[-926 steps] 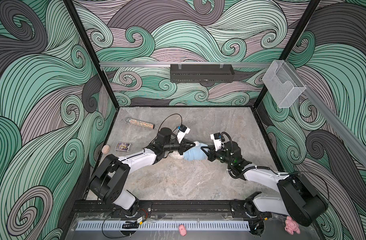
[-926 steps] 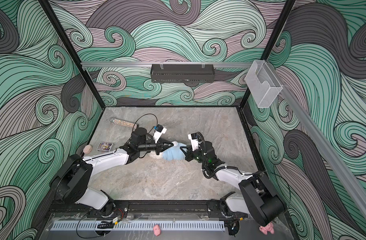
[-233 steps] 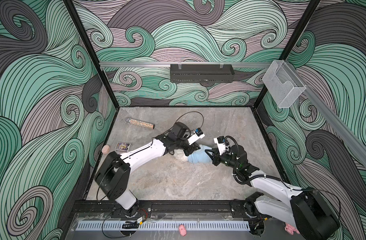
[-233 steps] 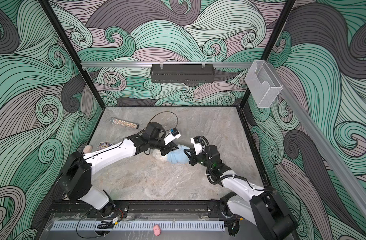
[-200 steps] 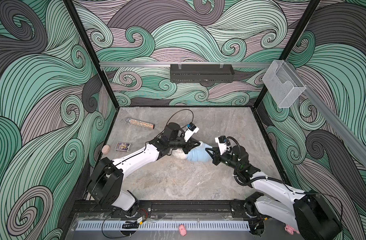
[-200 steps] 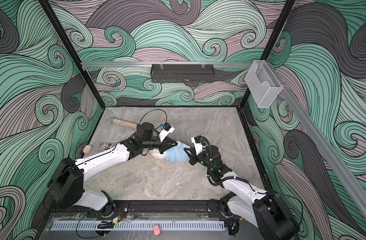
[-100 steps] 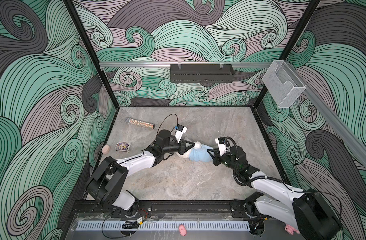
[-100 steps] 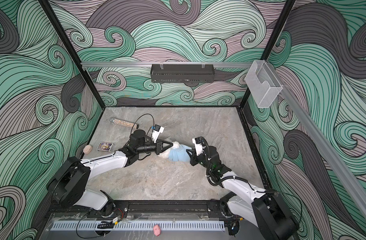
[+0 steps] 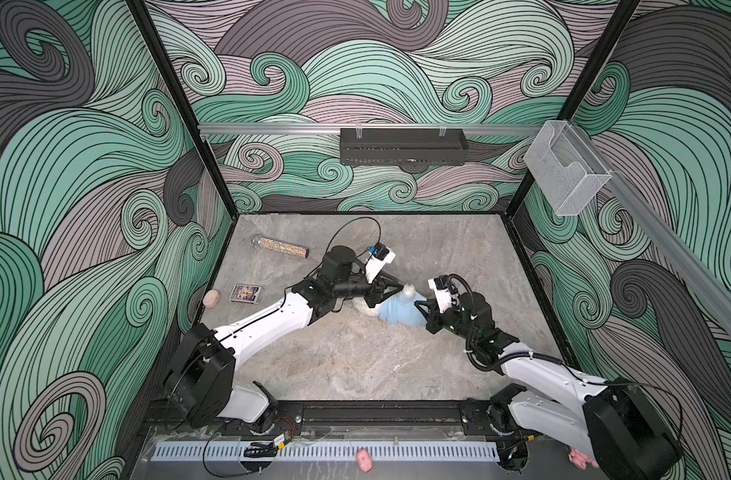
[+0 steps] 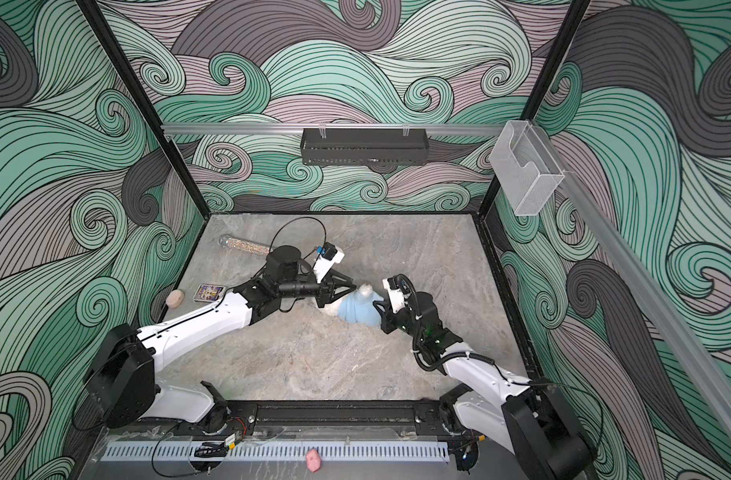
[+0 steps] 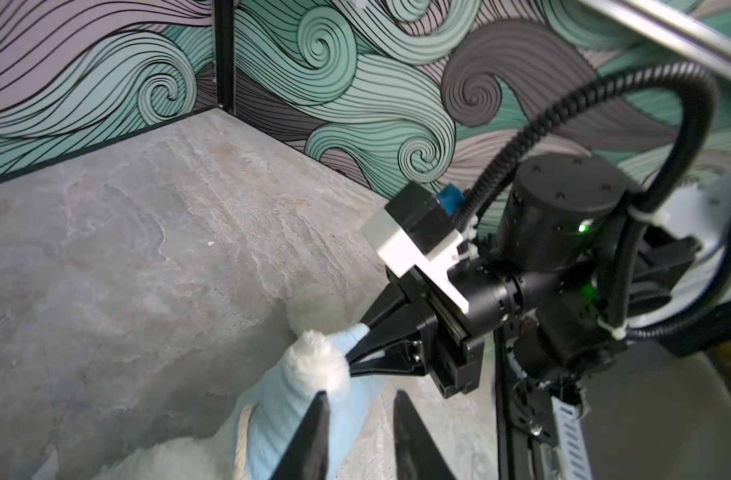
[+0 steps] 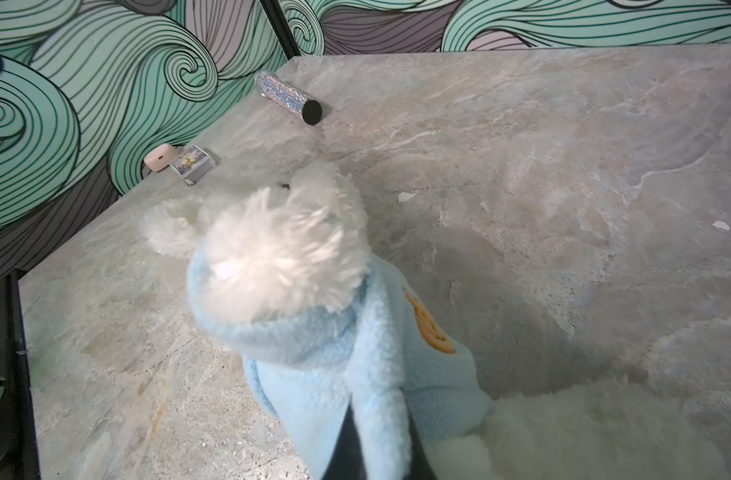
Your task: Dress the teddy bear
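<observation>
While in one sweater point(image 12: 355, 365) — one teddy bear point(image 12: 272, 253)

In both top views the left gripper point(image 9: 400, 286) hides the teddy bear's point(image 12: 272, 249) face, its raised paw is a blur in the right wrist view, and the light blue sweater point(image 12: 355, 374) buries the right gripper's point(image 11: 357, 349) tips.

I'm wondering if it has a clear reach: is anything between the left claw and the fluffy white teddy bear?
Nothing visible does. The open left gripper sits right at a paw of the fluffy white teddy bear, poking from its light blue fleece sweater. The right gripper pinches that sweater alongside, not between.
</observation>
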{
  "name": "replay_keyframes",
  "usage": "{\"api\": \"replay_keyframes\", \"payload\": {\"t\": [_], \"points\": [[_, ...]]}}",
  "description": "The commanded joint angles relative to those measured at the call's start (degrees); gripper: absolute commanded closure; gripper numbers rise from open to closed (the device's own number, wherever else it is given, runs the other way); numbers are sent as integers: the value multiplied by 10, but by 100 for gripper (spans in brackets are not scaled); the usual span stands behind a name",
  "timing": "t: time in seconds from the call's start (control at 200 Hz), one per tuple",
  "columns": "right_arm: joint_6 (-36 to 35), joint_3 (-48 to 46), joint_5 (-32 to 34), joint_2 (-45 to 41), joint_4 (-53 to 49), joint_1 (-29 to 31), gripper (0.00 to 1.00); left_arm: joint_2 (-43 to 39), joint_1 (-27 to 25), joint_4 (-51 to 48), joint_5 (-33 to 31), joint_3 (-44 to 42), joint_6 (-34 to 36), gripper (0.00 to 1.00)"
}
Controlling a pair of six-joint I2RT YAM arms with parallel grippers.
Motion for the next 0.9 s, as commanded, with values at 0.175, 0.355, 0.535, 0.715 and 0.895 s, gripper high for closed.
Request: {"api": "replay_keyframes", "payload": {"t": [0.175, 0.355, 0.535, 0.715, 0.895], "points": [[11, 0, -34, 15, 66, 7, 99, 116, -39, -185, -66, 133, 161, 66], [8, -2, -34, 15, 67, 8, 99, 148, -40, -255, -106, 171, 196, 66], [9, -1, -37, 23, 73, 9, 100, 157, -39, -265, -102, 181, 196, 70], [7, 1, -38, 25, 72, 11, 100, 167, -40, -288, -106, 204, 195, 68], [6, 1, -36, 28, 74, 14, 100, 163, -37, -286, -98, 225, 152, 68]]}}
